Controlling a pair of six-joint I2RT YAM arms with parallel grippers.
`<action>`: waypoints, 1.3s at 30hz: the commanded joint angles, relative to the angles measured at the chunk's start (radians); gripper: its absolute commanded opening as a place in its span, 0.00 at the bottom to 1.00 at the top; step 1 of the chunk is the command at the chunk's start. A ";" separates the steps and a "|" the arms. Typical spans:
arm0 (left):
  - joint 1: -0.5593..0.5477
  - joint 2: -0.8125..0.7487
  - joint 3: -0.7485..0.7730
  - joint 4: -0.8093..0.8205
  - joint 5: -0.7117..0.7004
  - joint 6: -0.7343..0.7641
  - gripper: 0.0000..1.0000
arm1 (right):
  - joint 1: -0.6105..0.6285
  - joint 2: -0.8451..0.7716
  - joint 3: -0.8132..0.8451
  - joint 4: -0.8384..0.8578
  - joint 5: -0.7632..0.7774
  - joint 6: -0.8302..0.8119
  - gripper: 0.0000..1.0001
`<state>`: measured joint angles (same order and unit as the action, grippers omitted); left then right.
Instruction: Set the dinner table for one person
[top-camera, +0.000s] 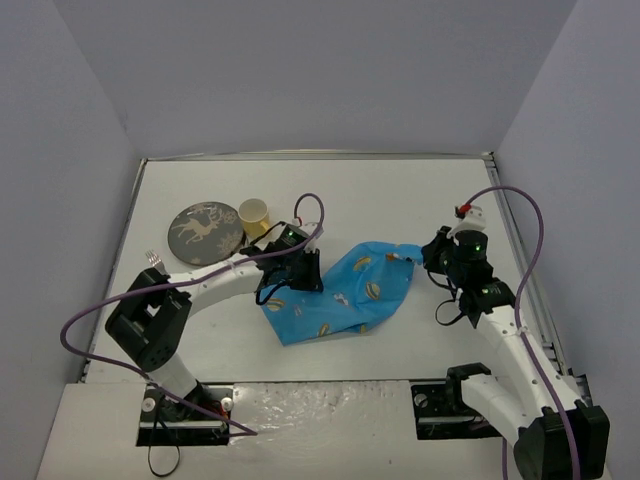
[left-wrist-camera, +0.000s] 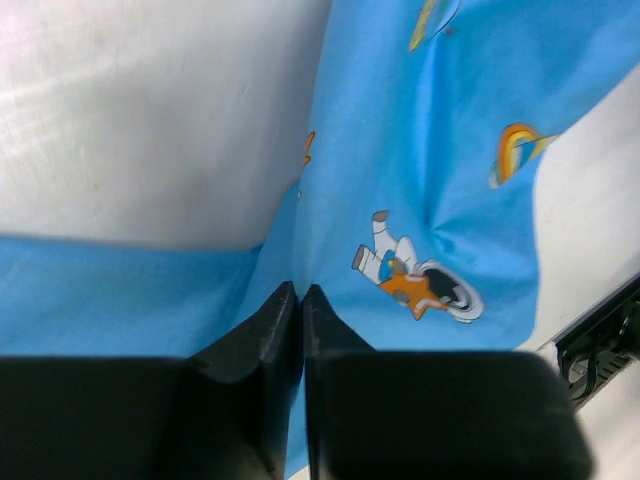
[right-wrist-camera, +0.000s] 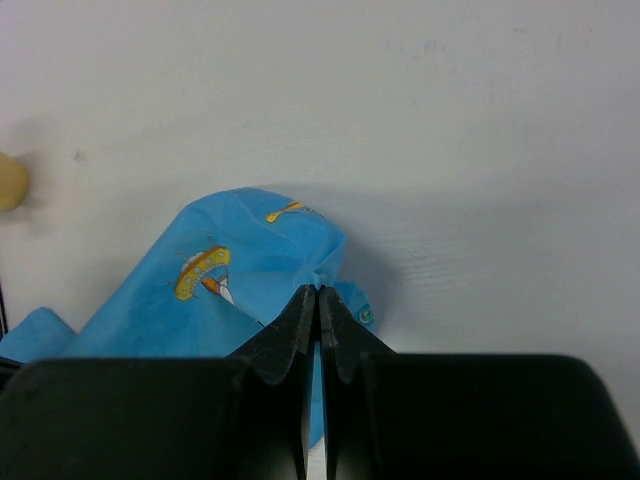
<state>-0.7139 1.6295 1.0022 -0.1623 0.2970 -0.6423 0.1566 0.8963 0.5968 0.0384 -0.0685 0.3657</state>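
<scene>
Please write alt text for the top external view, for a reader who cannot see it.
Two robot arms pinch a crumpled blue cartoon-printed cloth on the white table: the left pincer near its left side, the right pincer at its far right corner. A dark round plate with a deer design and a yellow cup beside it sit at the far left.

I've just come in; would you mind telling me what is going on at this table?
Both arms are handling the crumpled blue cartoon-printed cloth in the middle of the white dinner table. The left arm has its jaws shut on the cloth's left edge, and the right arm has its jaws shut on the right corner. A dark round plate with a deer motif and a pale yellow cup sit at the far left, untouched.
</scene>
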 joint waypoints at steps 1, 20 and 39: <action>-0.009 -0.149 0.171 -0.055 -0.074 0.131 0.00 | -0.005 0.014 0.175 0.027 -0.010 -0.050 0.00; -0.068 -0.648 0.584 -0.419 -0.301 0.520 0.00 | -0.003 -0.088 0.841 -0.169 -0.360 -0.204 0.00; -0.013 -0.081 0.406 -0.094 -0.302 0.473 0.08 | -0.006 0.150 0.469 -0.072 0.200 -0.058 0.00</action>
<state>-0.7476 1.3705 1.4237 -0.4109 -0.0404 -0.1877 0.1566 0.9229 1.1764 -0.1695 -0.0659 0.2845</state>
